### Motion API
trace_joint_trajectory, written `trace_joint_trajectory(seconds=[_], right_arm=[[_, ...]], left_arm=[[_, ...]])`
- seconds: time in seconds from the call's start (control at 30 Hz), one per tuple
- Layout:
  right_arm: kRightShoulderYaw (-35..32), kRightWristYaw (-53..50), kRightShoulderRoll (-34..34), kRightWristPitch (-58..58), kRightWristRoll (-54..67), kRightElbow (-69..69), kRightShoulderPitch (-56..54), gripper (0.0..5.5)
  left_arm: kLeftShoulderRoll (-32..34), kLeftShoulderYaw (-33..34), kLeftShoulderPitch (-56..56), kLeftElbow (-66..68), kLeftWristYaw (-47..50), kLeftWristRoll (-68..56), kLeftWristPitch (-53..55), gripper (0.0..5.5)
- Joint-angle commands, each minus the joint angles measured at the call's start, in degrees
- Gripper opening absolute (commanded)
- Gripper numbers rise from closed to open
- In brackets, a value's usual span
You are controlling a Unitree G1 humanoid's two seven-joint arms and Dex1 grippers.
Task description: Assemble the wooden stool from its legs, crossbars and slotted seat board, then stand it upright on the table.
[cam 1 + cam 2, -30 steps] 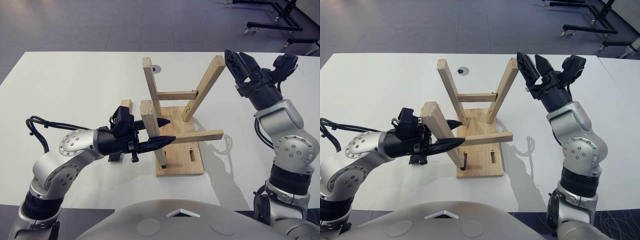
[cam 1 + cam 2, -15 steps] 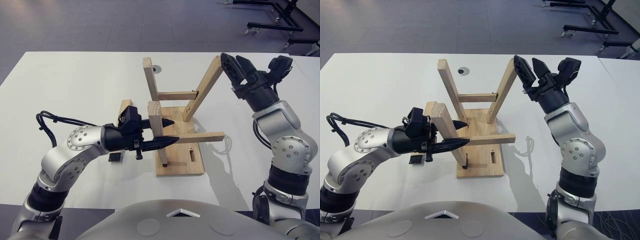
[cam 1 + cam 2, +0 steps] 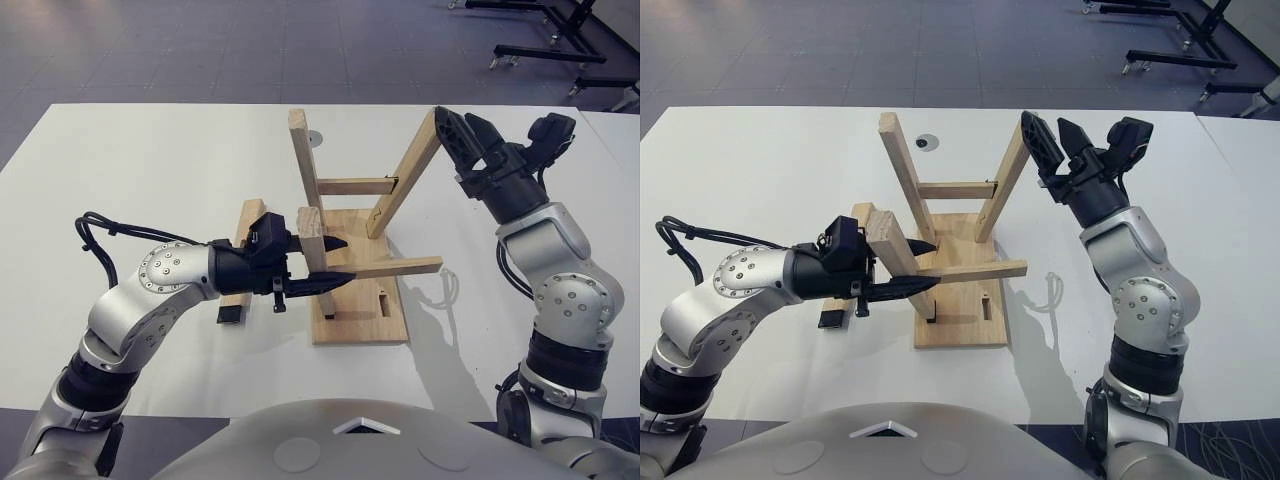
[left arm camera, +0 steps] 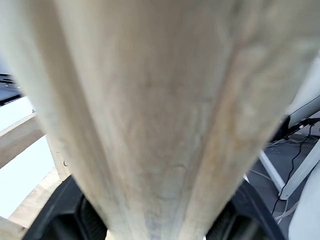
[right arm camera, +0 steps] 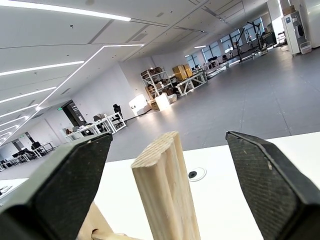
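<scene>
1. My left gripper (image 3: 342,259) pinches the near leg (image 3: 311,226) — nearly upright, its lower end on the seat board (image 3: 362,322).
2. The seat board lies flat on the table, long axis running away from me.
3. My right gripper (image 3: 455,117) is spread wide beside the top of the far right leg (image 3: 408,180) — a leaning leg.
4. White table (image 3: 150,150); grey floor (image 3: 200,40) beyond.

One seat board (image 3: 352,328) is there. Legs are three: far-left leg (image 3: 303,165), far-right leg (image 3: 410,175), near leg (image 3: 309,222). Crossbars are two: upper crossbar (image 3: 355,186), lower crossbar (image 3: 400,267). One more wooden piece (image 3: 247,212), partly hidden, and one small black part (image 3: 228,315) are also counted. Grippers are two: left gripper (image 3: 347,260), right gripper (image 3: 453,114).
</scene>
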Motion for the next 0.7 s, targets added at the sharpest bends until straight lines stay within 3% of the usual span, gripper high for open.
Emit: trace_joint_trajectory(seconds=[0.03,0.33,0.7], right_arm=[[0.2,-0.3,0.6,-0.1,-0.8,-0.6,-0.6,4.19],[0.6,-0.1,3.2,-2.4,-3.2,-0.6,0.0,4.19],[0.8,1.5,5.5,-5.2,-6.1,1.0,-0.8,4.19]], left_arm=[[3.9,-3.8,1.7,1.1,0.5,9.4,-0.6,2.07],[12.6,-2.3,-2.0,5.4,-6.8,15.7,-6.2,2.04],[11.1,-1.3,-5.6,14.1,-7.9,16.7,-9.6,2.04]])
